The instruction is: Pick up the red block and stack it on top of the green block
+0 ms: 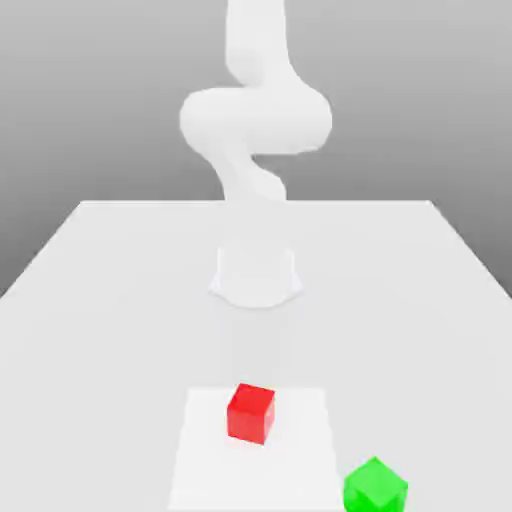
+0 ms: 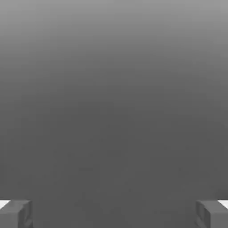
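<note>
Red cube (image 1: 250, 412) untouched, green cube (image 1: 375, 486) near; gripper (image 2: 114, 213) fingers spread wide, empty; green risks being nudged during approach.

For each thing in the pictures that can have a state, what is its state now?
red block: resting on the table, not held, nothing on it.
green block: resting on the table, apart from the red block, nothing stacked on it.
gripper: open, fingers far apart, nothing between them.
table: carries both blocks.
</note>
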You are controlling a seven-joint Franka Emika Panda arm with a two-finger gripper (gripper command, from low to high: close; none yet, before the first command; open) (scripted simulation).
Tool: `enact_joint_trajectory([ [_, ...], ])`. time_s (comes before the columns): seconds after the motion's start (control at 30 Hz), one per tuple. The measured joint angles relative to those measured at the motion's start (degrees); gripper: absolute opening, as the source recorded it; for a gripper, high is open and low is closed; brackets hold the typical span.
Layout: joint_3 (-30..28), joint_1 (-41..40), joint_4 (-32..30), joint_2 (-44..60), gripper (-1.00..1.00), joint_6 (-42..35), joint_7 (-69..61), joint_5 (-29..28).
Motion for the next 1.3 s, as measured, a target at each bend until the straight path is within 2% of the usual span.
enact_joint_trajectory([
  [0.33, -6.66, 6.23, -9.96, 15.58, 0.0, 9.73, -23.22, -2.99],
  [0.67, -12.98, 11.54, -19.79, 31.04, 0.0, 19.46, -48.43, -2.69],
  [0.9, -14.07, 13.23, -25.59, 42.63, 0.0, 26.9, -67.1, 1.87],
  [1.07, -7.79, 8.98, -24.44, 52.97, 0.0, 35.3, -74.23, 10.4],
  [1.1, -6.09, 7.55, -24.14, 54.85, -1.0, 36.88, -75.15, 11.59],
  [1.3, -5.36, 6.99, -23.98, 55.79, -1.0, 37.5, -75.65, 12.29],
])
